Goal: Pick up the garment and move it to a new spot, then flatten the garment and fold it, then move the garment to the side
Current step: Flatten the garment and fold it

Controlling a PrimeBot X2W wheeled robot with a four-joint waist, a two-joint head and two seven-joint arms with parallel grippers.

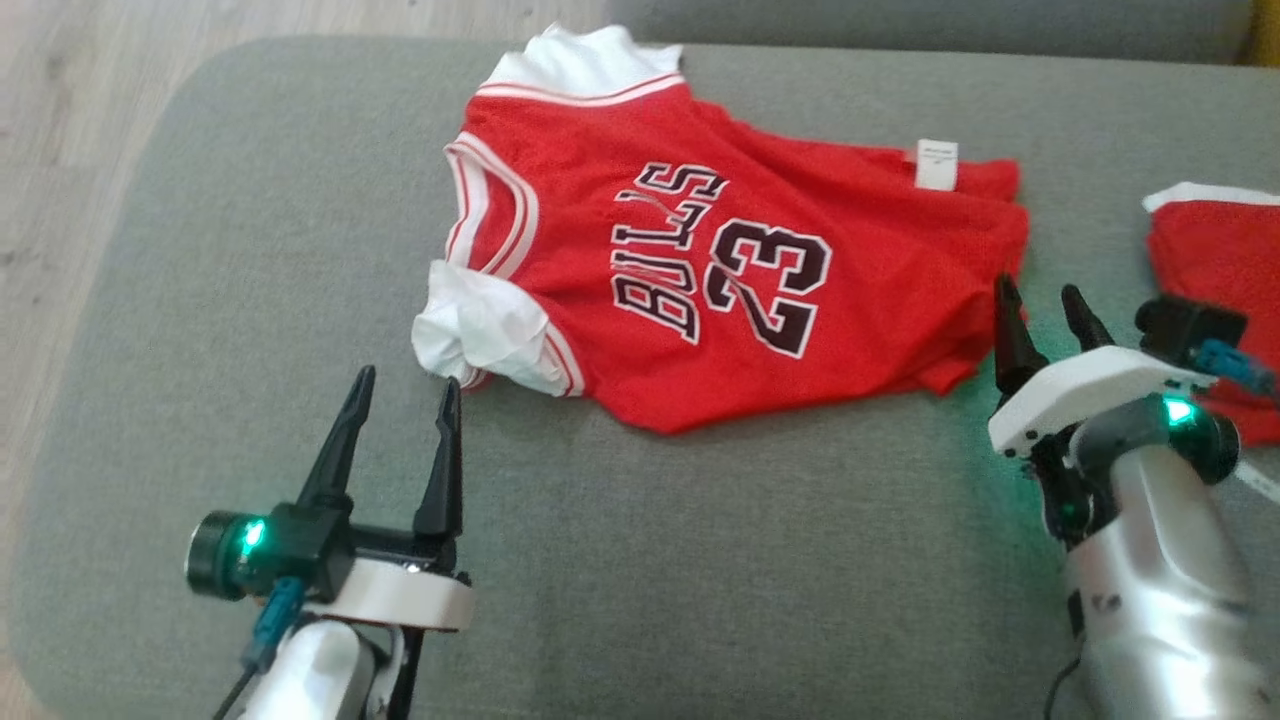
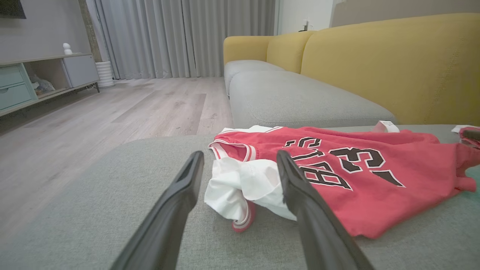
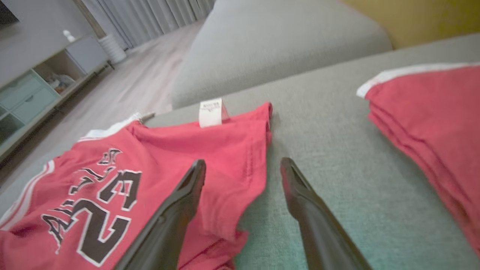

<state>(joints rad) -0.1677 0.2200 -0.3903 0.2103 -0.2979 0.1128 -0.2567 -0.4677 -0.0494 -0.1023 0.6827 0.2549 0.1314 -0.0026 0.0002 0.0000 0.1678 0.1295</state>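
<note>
Fingers (image 1: 340, 440): four, dark, two per gripper. Jersey (image 1: 700, 280): one, red, numbered 23, lying rumpled on grey cushion (image 1: 700, 560), between the two finger pairs. Left gripper (image 1: 408, 385): spread wide, empty; white sleeve (image 1: 480, 330) just ahead of tips. Right gripper (image 1: 1037, 295): spread wide, empty; left finger at hem edge, right finger over bare cushion. Label (image 1: 937, 163): one, white, beyond right pair. Second red garment (image 1: 1215, 260): one, white-trimmed, right of right pair, apart from first.
</note>
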